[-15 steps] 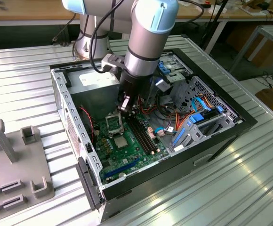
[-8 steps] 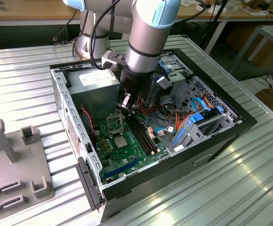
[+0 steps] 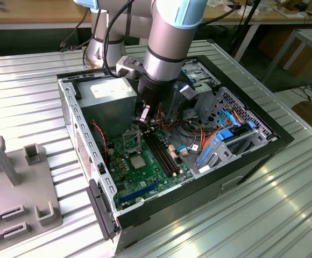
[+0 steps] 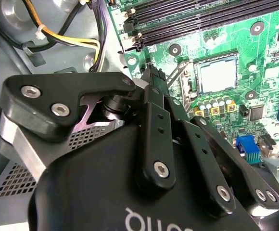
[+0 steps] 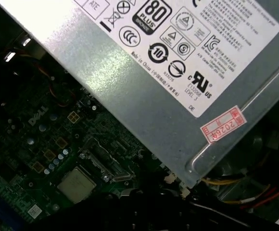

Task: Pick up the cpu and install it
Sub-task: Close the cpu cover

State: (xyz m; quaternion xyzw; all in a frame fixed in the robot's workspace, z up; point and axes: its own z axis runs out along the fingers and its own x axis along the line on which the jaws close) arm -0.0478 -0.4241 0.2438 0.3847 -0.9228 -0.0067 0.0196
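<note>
Nearest the lens in the second wrist view, the gripper (image 4: 150, 73) presents its black linkage. Both fingers converge to one tip, so the pincer is drawn fully together. Nothing is pinched at that tip. The cpu (image 4: 218, 74) lies flat on the green motherboard (image 4: 255, 53), grey face up inside a square socket frame. It sits near the gripper tip and is not in its hold.

Reference landmark: the grey power-supply box (image 3: 106, 101).

- Exterior view: the cpu (image 3: 136, 162) lies on the board near the box. The gripper (image 3: 143, 121) hangs above the board, between box and cpu. Long black memory slots (image 3: 161, 148) run away from the box alongside the cpu.
- First wrist view: this view adds the labelled face of the box (image 5: 168, 72), with the cpu (image 5: 77, 184) just past its lower edge.
- Second wrist view: this view adds yellow and black wires (image 4: 67, 36) and the memory slot ends (image 4: 202, 17).

The open computer case (image 3: 70, 102) rests on a ribbed metal table (image 3: 27, 107). A grey fixture (image 3: 11, 188) stands well apart from the box, at the exterior view's left. Wooden benches (image 3: 37, 13) stand behind the table.
</note>
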